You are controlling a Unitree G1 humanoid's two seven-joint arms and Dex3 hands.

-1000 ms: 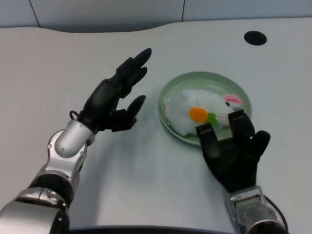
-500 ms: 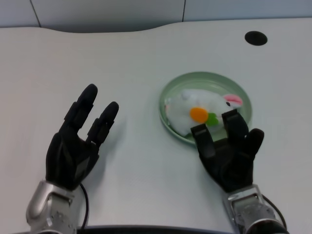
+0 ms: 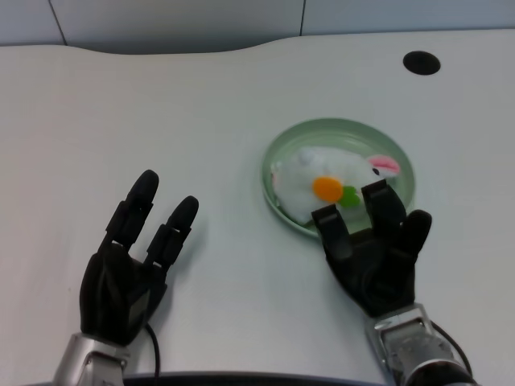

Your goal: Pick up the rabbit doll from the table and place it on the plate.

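One camera, the head view, covers the scene. Left robot hand lies low at the near left of the white tabletop, fingers apart and holding nothing, well apart from the plate. Rabbit doll lies inside the pale green plate, so the placement appears complete. Judged remaining step: keep the left robot hand clear of the plate rim so the doll is not disturbed. Doll: white plush body, pink-lined ear, an orange carrot patch with green leaf; soft and easily squashed. Right robot hand sits just beside the plate's near rim.
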